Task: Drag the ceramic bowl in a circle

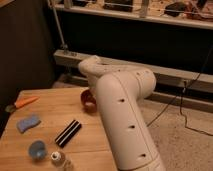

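Note:
The ceramic bowl is orange-red and glossy. It sits near the far right edge of the wooden table, and my white arm covers its right half. My gripper reaches down from the wrist at the bowl, mostly hidden behind the arm. I cannot tell whether it touches the bowl's rim or its inside.
On the table are an orange carrot-like piece at the far left, a blue sponge, a black bar, a small blue-grey dish and a small white object near the front. The floor and a cable lie to the right.

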Robot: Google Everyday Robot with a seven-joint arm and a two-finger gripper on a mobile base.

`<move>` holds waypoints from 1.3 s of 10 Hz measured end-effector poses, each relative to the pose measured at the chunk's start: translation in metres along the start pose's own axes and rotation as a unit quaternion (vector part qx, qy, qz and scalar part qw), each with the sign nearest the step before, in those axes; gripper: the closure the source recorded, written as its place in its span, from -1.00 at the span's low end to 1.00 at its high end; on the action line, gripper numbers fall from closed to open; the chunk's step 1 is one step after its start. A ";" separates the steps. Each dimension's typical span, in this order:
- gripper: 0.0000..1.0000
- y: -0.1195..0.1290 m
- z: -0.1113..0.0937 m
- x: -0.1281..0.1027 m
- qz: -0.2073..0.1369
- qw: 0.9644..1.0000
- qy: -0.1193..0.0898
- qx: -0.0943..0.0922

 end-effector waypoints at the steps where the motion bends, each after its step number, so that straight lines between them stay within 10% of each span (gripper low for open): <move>1: 1.00 0.013 -0.003 0.008 -0.017 1.000 -0.002 -0.001; 8: 1.00 0.098 -0.014 0.071 -0.152 0.988 0.004 0.020; 13: 1.00 0.181 -0.028 0.039 -0.236 0.971 -0.017 0.026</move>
